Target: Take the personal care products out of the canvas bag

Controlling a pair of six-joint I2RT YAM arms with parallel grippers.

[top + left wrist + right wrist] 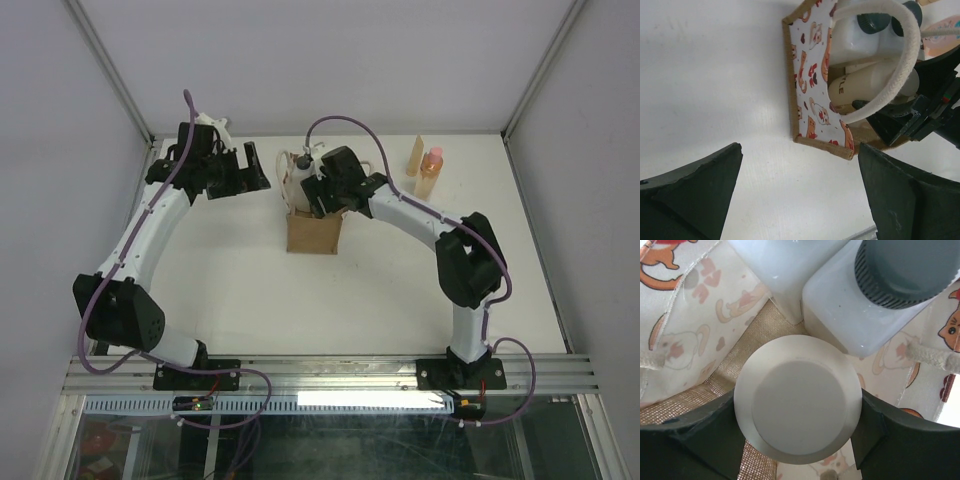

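The canvas bag [313,236] stands mid-table, its cat-printed white side [812,75] facing my left wrist camera. Inside it are two white bottles with dark caps [900,270] [860,37] and a cream bottle [798,397] [870,82]. My right gripper [797,416] [318,196] reaches into the bag from above and is shut on the cream bottle, one finger against each side of its round top. My left gripper [800,195] [245,172] hangs open to the left of the bag with only table between its fingers. An orange-pink bottle [431,170] and a tan tube [415,155] stand on the table at the back right.
A pale looped handle [900,65] arches over the bag's mouth, close to the right gripper's fingers. The table's back edge and rear wall lie just behind the bag and the left gripper. White table surface [300,300] stretches from the bag to the arm bases.
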